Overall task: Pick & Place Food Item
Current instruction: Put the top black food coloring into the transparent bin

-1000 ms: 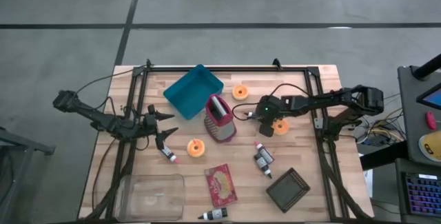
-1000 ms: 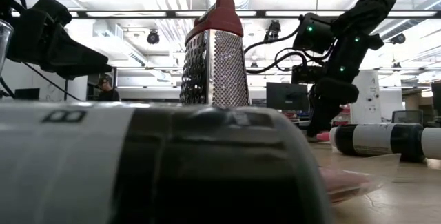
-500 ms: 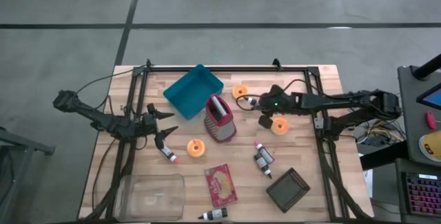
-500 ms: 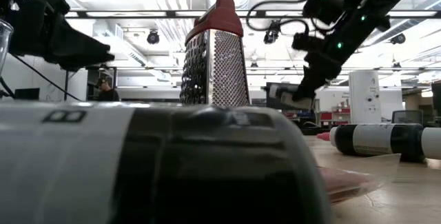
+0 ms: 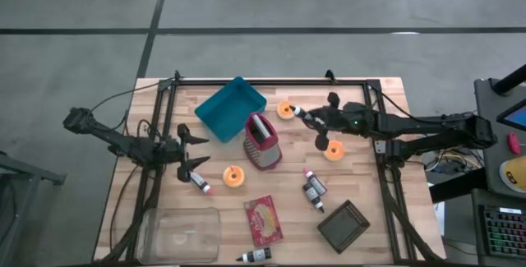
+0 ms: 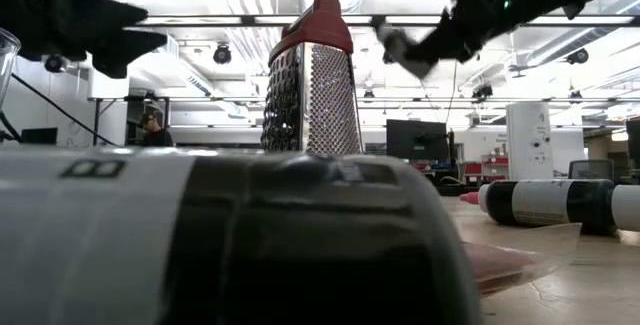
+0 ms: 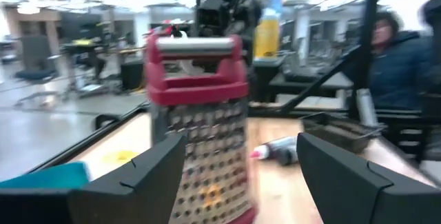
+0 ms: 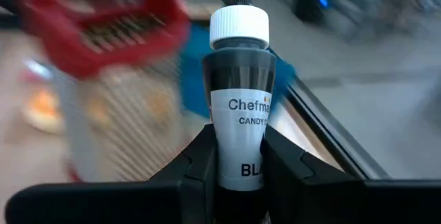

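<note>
My right tool [image 8: 238,162] pinches a small cylindrical bottle [image 8: 238,100] with a white ribbed cap, dark nozzle and glossy grey label, held in the air above the far middle of the wooden plank tabletop [image 5: 374,177]. Just beside it lies an orange ring-shaped food piece [image 5: 285,110], with a metal box grater [image 5: 262,141] with a red handle and a teal plastic bin [image 5: 230,107] farther toward the left edge. My left tool [image 5: 186,149] hovers spread wide and empty near the left edge, next to another bottle [image 5: 200,184].

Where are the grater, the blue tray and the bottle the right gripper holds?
grater [image 5: 262,141], high view, red top.
blue tray [image 5: 230,108], high view, inner floor.
bottle [image 8: 239,124], right wrist view, label.
</note>
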### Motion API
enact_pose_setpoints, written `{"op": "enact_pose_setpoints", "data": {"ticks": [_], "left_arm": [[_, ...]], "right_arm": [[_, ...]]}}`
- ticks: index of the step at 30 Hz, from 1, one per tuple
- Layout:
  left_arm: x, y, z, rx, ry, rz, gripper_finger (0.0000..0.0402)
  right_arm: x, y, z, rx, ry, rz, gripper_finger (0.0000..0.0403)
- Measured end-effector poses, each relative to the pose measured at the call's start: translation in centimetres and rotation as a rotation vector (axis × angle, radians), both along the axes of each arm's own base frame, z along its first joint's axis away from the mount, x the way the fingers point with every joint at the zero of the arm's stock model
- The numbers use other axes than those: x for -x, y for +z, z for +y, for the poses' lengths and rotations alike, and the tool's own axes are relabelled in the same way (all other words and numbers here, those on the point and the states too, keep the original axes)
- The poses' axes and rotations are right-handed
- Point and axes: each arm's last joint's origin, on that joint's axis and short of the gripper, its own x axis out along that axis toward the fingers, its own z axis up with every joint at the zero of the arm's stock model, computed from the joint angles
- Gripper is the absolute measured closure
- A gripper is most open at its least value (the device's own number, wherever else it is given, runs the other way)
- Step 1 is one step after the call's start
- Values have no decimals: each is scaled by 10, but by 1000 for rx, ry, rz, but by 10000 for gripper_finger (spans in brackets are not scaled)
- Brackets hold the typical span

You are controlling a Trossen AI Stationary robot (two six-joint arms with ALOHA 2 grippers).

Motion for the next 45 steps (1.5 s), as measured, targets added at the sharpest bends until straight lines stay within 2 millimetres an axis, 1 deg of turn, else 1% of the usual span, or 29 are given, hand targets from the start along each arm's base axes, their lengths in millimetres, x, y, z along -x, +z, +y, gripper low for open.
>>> {"op": "enact_pose_setpoints", "data": {"ticks": [4,8,11,13,14,17,22,27,32,38,43,45], "left_arm": [[-1,1,-3,-1,-75,-16,122],[-3,2,-5,-3,-113,-21,124],[-6,2,-7,-6,-139,4,124],[-10,6,-9,-7,-152,13,125],[-12,9,-10,-8,-161,18,125],[-20,14,-14,-16,-175,44,125],[-41,27,-25,-40,-205,62,125],[-67,44,-40,-87,-247,-7,125],[-94,53,-55,-141,-251,-23,125],[-128,54,-70,-197,-234,26,125],[-149,57,-78,-227,-206,35,126],[-156,60,-80,-226,-199,30,126]], "right_arm": [[-4,1,22,33,112,-53,331],[-6,1,45,93,141,-55,331],[-5,5,65,110,176,-77,331],[-5,10,79,110,224,-115,331],[-5,12,86,106,248,-138,331],[-8,12,105,91,306,-172,331],[-22,0,131,98,333,-199,331],[-41,-14,144,140,291,-276,331],[-56,-25,151,166,268,-397,331],[-71,-34,158,195,270,-397,331],[-83,-33,164,215,280,-398,331],[-85,-35,165,222,284,-391,331]]}}
